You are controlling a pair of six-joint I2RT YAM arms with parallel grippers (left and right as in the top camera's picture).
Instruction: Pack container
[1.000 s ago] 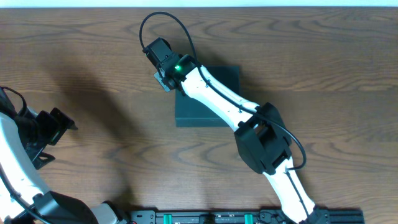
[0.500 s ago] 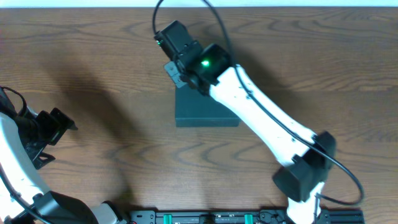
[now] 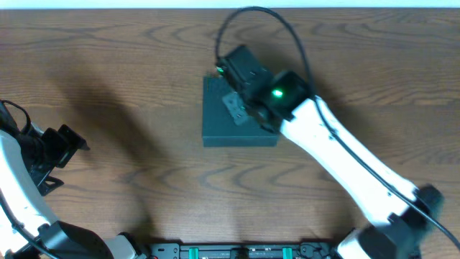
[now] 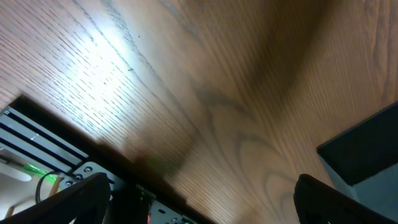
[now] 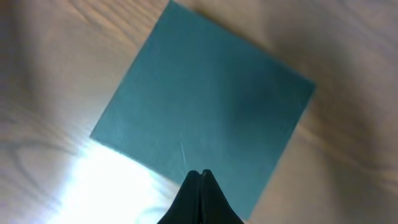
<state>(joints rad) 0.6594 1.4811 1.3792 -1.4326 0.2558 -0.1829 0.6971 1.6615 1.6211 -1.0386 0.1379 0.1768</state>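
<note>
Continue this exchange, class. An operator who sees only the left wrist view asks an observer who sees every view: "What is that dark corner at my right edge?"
Observer: It is a square dark box, lying flat and closed on the table.
Operator: Where is the right arm?
Observer: The right gripper hangs over the top of the box, near one edge.
Operator: Is it open?
Observer: No, it is shut, with nothing held in it.
</note>
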